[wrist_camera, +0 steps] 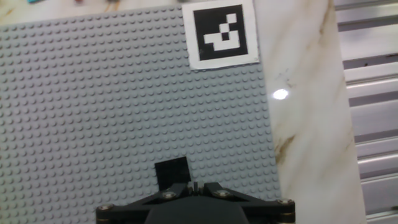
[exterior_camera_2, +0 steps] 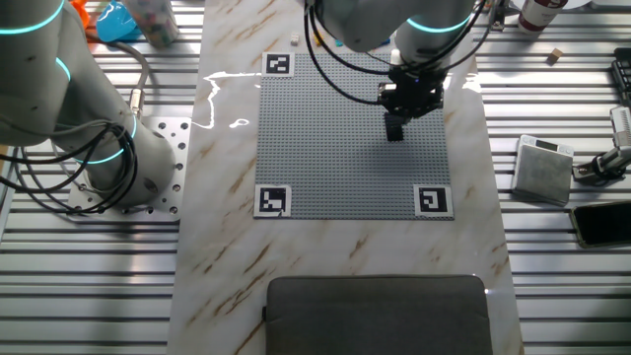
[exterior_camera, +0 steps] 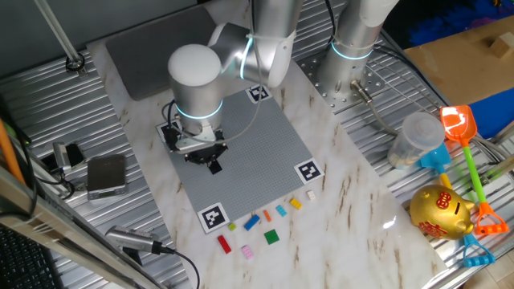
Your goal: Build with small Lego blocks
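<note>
One black brick (wrist_camera: pixel 172 172) sits on the grey baseplate (wrist_camera: pixel 93 93) directly at my pincer (wrist_camera: pixel 196 185) tips, fingers nearly closed; whether they grip it I cannot tell.

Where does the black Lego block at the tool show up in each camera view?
One fixed view: black block under the tool, on the baseplate's left half.
Other fixed view: black block below the tool, upper right of the plate.
Hand view: black block, bottom centre, just above the fingertips.
Shared landmark: the grey baseplate.
</note>
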Tool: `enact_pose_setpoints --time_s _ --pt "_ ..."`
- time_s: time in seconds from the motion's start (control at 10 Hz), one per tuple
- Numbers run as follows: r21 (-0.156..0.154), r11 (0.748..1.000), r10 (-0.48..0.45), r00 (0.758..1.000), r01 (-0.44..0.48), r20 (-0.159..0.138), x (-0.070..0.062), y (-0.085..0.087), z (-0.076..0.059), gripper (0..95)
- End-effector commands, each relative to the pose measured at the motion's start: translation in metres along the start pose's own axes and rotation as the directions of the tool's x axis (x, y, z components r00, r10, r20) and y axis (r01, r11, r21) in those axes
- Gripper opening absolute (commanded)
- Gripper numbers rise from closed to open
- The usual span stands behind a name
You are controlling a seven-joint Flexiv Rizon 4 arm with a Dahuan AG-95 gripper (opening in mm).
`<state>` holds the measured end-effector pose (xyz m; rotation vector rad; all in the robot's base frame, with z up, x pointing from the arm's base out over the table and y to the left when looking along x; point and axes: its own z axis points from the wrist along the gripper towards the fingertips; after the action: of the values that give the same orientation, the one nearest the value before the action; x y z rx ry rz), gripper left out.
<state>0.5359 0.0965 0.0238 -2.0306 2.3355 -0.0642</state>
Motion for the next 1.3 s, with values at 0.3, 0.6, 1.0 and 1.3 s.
enact_pose_setpoints --time_s 0.3,0.6,1.0,1.3 --pt "0.011 1.000 -0.005 1.000 0.005 -0.002 0.0014 -0.0001 0.0039 0.0" --pt "0.022 1.000 -0.009 1.000 0.009 0.001 0.0032 0.0013 0.0083 0.0" --pt "0.026 1.000 -0.018 1.000 0.018 0.003 0.0048 0.0027 0.0097 0.0" --pt "0.022 1.000 -0.020 1.000 0.019 0.010 0.0058 0.0040 0.0097 0.0"
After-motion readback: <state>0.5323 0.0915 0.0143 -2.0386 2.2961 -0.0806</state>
